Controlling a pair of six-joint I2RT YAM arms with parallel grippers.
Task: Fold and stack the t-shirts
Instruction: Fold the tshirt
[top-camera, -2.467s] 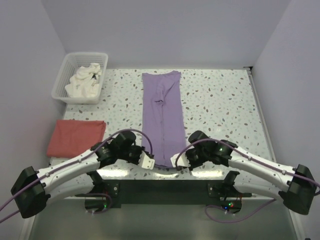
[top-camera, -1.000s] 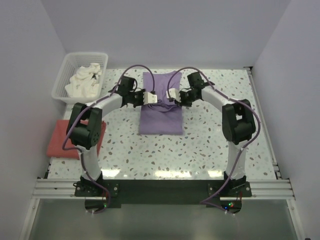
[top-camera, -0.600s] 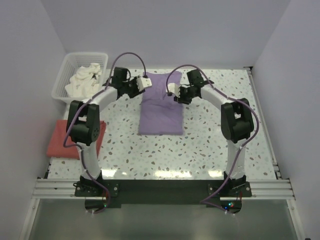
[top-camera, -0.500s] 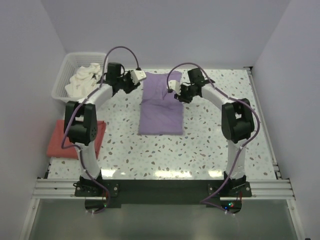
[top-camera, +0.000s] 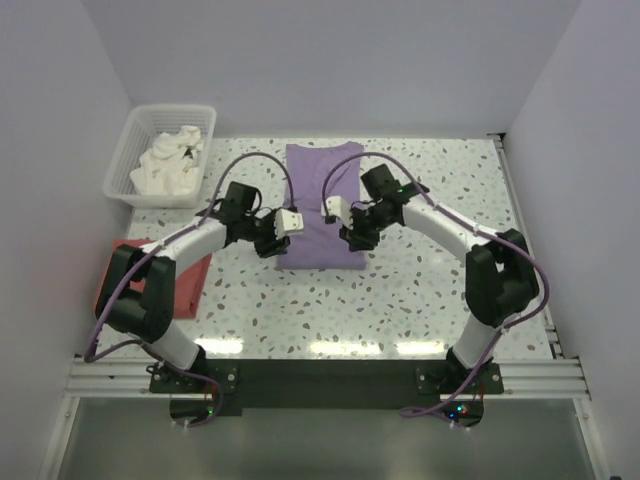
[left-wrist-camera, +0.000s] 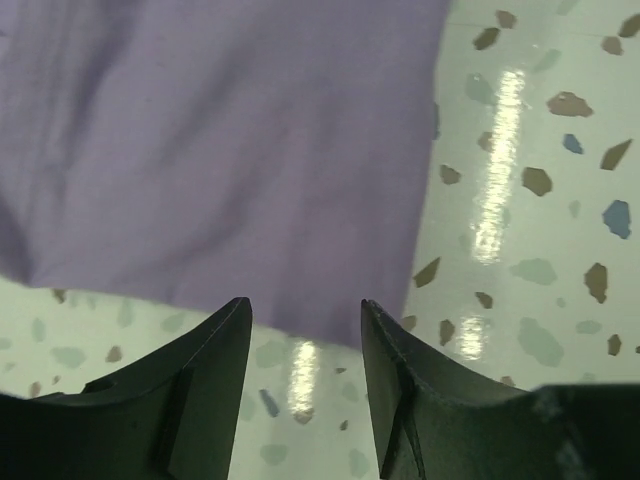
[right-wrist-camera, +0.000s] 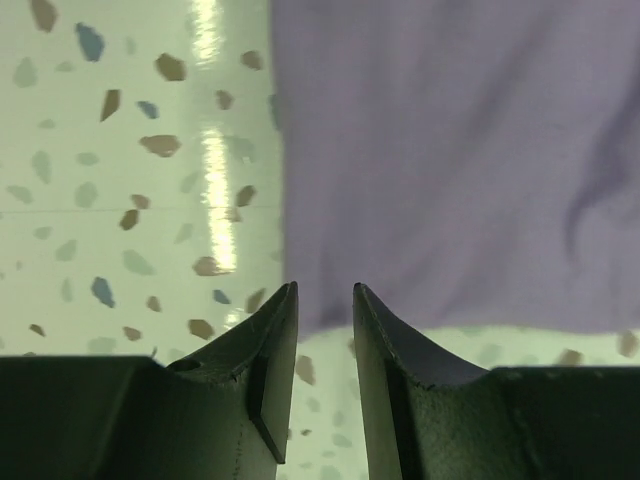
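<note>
Speckled table (top-camera: 440, 210), lilac walls (top-camera: 350, 60), folded purple t-shirt (top-camera: 322, 175), left gripper (left-wrist-camera: 305, 310), right gripper (right-wrist-camera: 322, 292), jaws apart.

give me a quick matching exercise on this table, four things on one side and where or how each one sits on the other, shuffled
Things:
1. purple t-shirt
2. red t-shirt
3. basket
4. white cloth

Places or states:
a. bunched up inside the basket
b. far left corner of the table
c. folded, in the middle of the table
d. lying flat at the left edge, on the nearer side

Pairs: 1-c, 2-d, 3-b, 4-a
</note>
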